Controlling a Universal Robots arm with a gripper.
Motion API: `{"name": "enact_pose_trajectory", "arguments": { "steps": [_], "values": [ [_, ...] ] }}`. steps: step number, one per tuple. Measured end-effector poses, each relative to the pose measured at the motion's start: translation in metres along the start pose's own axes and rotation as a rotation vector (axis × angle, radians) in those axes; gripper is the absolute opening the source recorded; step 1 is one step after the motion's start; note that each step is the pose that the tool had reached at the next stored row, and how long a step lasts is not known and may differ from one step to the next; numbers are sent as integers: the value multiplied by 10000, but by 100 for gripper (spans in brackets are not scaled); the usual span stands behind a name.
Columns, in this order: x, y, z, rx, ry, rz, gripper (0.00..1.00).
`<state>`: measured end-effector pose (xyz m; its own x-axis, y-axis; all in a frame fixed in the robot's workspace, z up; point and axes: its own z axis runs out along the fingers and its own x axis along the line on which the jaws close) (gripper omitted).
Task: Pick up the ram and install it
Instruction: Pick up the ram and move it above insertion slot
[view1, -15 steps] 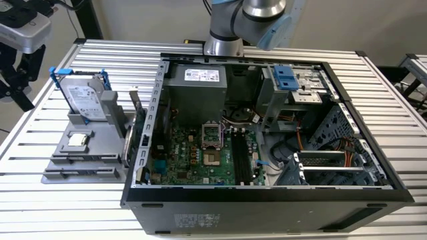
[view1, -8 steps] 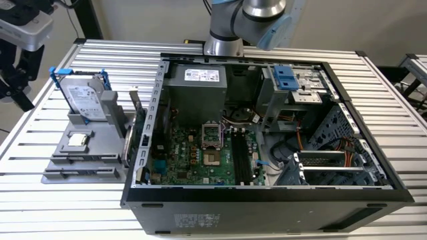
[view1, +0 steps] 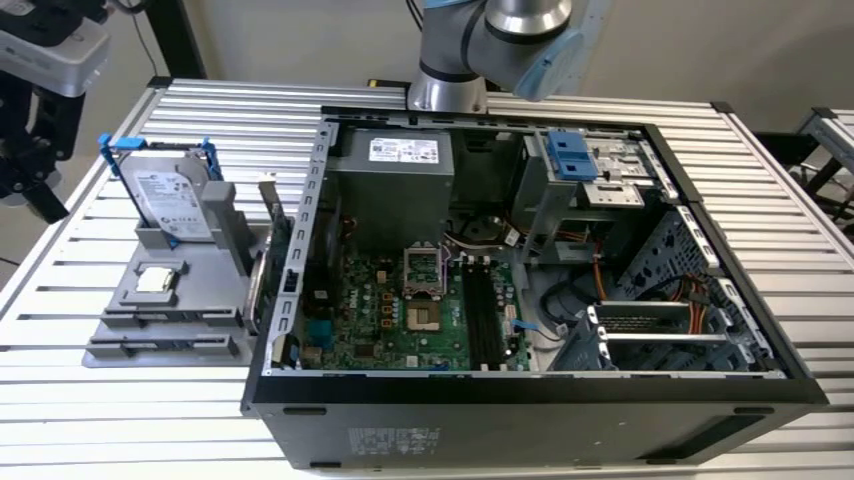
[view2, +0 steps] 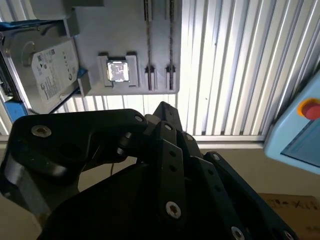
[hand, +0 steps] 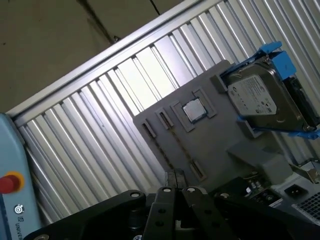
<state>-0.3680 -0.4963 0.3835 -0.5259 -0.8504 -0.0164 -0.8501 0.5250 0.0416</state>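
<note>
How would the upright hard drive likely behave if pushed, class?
The hard drive stands on edge, braced by the grey holder, so a light push probably won't topple it. Its metal casing looks rigid and likely heavy for its size.

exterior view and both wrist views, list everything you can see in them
table: one, silver slats, under everything
computer case: one, black, open, mid-table
motherboard: one, green, inside the case
holder: one, grey, exterior view's left of the case
hard drive: one, silver with blue rails, upright in holder
processor chip: one, silver, holder's square recess
ram: count unclear, thin dark edge-on strips, holder's two long slots
card: one, greenish with metal bracket, between holder and case
pendant: one, light blue with red button, in both wrist views
arm: one, grey with blue cap, beyond the case
gripper: one, black, in both wrist views, facing the holder
</note>
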Motion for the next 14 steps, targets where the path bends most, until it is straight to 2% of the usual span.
{"name": "enact_pose_trajectory", "arguments": {
  "steps": [14],
  "values": [
    [0,0,0,-18,45,-1086,0]
  ]
}}
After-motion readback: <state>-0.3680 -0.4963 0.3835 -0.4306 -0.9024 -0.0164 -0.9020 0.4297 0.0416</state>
